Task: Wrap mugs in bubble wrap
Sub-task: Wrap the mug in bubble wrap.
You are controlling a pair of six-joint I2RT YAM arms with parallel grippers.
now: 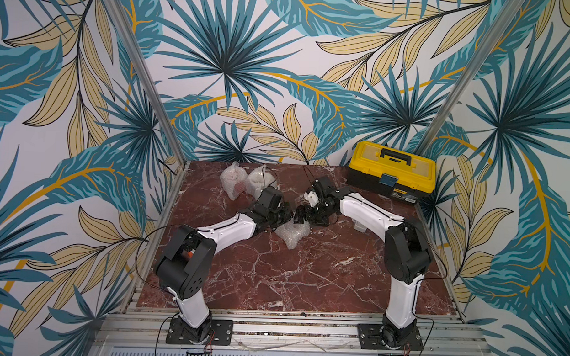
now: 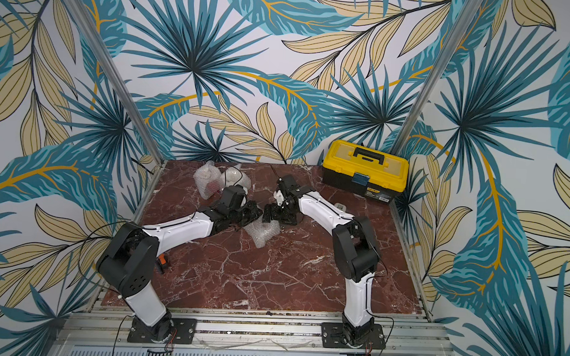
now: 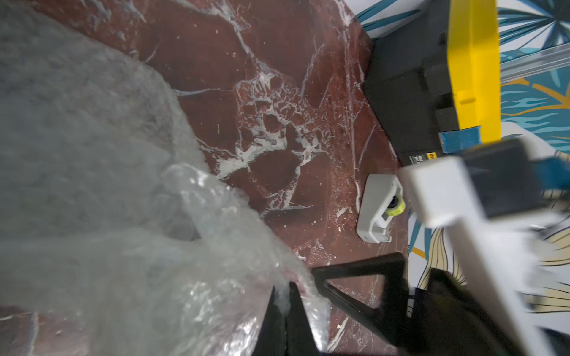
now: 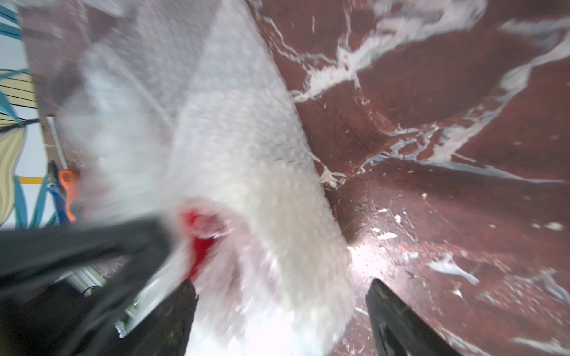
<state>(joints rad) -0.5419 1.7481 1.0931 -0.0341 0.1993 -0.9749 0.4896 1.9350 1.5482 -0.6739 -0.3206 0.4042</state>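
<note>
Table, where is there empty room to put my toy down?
The big bare patch of table is near the front edge, between the left arm and the right arm, in front of the bubble wrap bundle. Crowded: the middle, the far-left wrapped bundles, the toolbox corner.

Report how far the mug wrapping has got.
Done, it seems: a pinkish wrapped bundle and a whiter bundle sit at the table's far side. In hand: the middle bundle, with its red mug showing through a gap; the left gripper pinches its wrap and the right gripper stands open astride it. Left: probably closing that gap. The tape dispenser lies apart.
</note>
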